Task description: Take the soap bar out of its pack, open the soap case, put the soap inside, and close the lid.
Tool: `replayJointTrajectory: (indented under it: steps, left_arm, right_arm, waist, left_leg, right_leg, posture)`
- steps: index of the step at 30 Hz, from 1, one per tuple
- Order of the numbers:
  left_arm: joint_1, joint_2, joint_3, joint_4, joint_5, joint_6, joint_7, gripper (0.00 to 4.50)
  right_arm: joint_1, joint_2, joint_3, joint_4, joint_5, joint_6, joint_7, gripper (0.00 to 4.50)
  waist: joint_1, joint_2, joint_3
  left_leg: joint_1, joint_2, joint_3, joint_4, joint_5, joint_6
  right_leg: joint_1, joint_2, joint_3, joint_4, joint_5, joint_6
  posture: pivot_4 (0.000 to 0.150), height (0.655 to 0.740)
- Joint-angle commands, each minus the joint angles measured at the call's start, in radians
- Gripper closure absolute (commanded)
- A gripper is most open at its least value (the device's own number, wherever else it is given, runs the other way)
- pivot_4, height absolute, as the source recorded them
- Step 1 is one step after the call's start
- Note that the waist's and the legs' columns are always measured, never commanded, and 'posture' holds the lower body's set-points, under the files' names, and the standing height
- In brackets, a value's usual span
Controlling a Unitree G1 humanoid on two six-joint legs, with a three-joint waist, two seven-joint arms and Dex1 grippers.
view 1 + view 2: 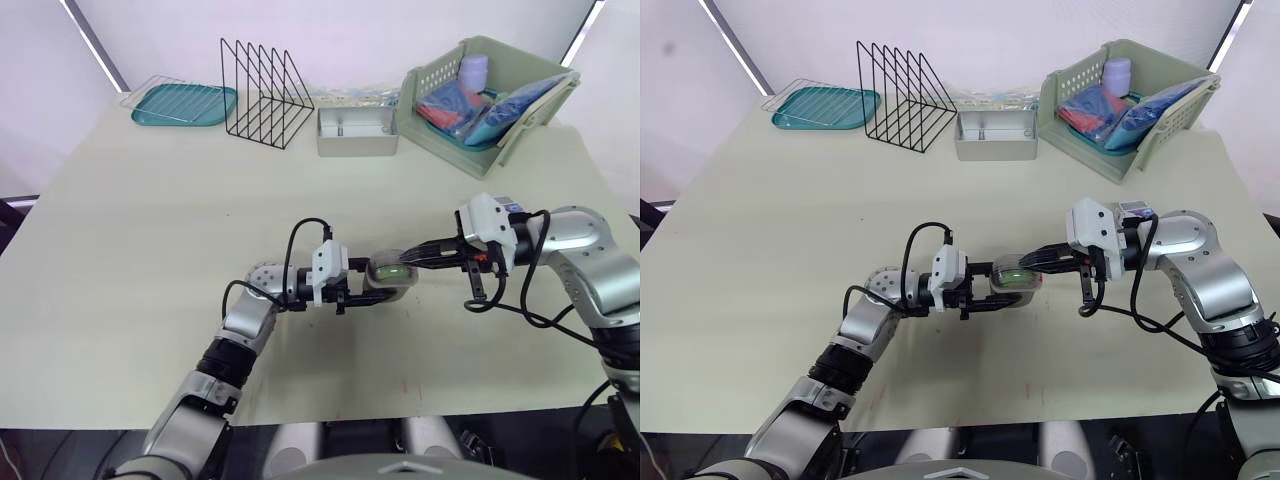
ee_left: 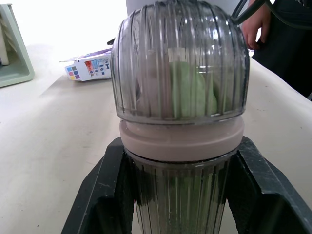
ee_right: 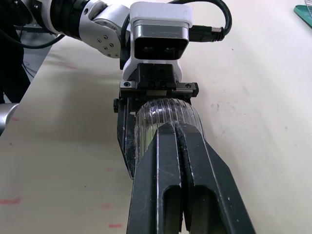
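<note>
Soap, a pale green bar [image 2: 192, 90], sits inside the clear ribbed plastic soap case with a pinkish band [image 2: 181, 131], so unpacking and loading look done. The left gripper [image 1: 358, 290] is clamped on the case at the front middle of the pale table [image 1: 150, 250]. The right gripper [image 1: 408, 262], fingers pressed together, lies on the domed lid — I judge only the final closing is left. Whether the lid has clicked fully I cannot tell — those fingers cover its top
</note>
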Motion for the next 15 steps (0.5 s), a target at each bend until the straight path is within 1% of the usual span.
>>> replayJointTrajectory:
  steps: [1, 15]
  left_arm:
    - [0.003, 0.007, 0.0, 0.02, 0.035, 0.002, 0.022, 2.61]
    - [0.005, 0.008, 0.0, 0.01, 0.035, 0.003, 0.023, 2.61]
  right_arm:
    - [0.005, -0.012, 0.036, -0.002, -0.039, 0.005, 0.003, 4.47]
    - [0.021, -0.033, 0.095, 0.005, -0.101, 0.025, -0.009, 4.47]
  waist:
    - [0.0, 0.0, 0.0]
    - [0.0, 0.0, -0.001]
  left_leg:
    - [0.0, 0.0, 0.0, 0.0, 0.0, 0.0]
    - [0.004, 0.0, 0.0, 0.0, 0.0, 0.0]
  right_leg:
    - [0.0, 0.0, 0.0, 0.0, 0.0, 0.0]
    - [0.004, 0.0, 0.0, 0.0, 0.0, 0.0]
  posture:
    - [0.15, 0.74]
    - [0.15, 0.74]
